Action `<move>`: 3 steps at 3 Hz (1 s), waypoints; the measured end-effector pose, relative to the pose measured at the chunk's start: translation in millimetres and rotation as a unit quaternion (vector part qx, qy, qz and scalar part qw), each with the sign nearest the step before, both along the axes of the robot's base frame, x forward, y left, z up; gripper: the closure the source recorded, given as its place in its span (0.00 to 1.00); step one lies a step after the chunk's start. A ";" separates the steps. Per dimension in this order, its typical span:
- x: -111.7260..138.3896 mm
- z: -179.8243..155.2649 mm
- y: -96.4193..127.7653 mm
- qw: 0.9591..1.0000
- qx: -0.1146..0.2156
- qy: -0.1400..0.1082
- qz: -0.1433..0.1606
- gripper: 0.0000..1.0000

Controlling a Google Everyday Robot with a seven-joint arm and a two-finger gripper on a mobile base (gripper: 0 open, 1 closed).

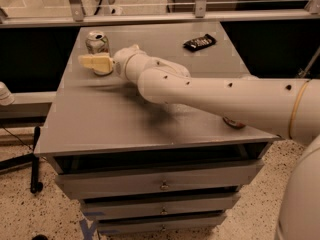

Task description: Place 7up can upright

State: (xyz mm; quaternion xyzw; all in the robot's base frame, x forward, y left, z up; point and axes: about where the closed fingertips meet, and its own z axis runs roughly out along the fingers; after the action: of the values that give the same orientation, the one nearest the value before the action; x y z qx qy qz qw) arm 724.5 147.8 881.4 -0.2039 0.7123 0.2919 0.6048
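The 7up can (97,42), silvery-white with green markings and a silver top, stands upright on the grey table (115,126) near its back left corner. My gripper (95,63) is just in front of the can, low over the table, and seems slightly apart from it. It holds nothing. My white arm (210,91) reaches in from the right, across the table.
A dark snack packet (199,42) lies at the back right of the table. An orange-red object (234,122) shows partly under my arm near the right front edge. Drawers (160,184) are below the tabletop. A glass rail (150,6) runs behind it.
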 end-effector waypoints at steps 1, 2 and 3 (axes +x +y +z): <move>30.5 -37.5 -35.8 0.996 0.044 0.076 -0.006 0.00; 39.9 -34.3 -52.2 0.995 0.050 0.090 -0.012 0.00; 39.9 -30.7 -52.2 0.995 0.050 0.090 -0.012 0.00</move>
State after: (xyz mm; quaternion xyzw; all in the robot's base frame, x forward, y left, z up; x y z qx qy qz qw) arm 764.4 95.6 850.7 -0.1373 0.7505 0.3370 0.5516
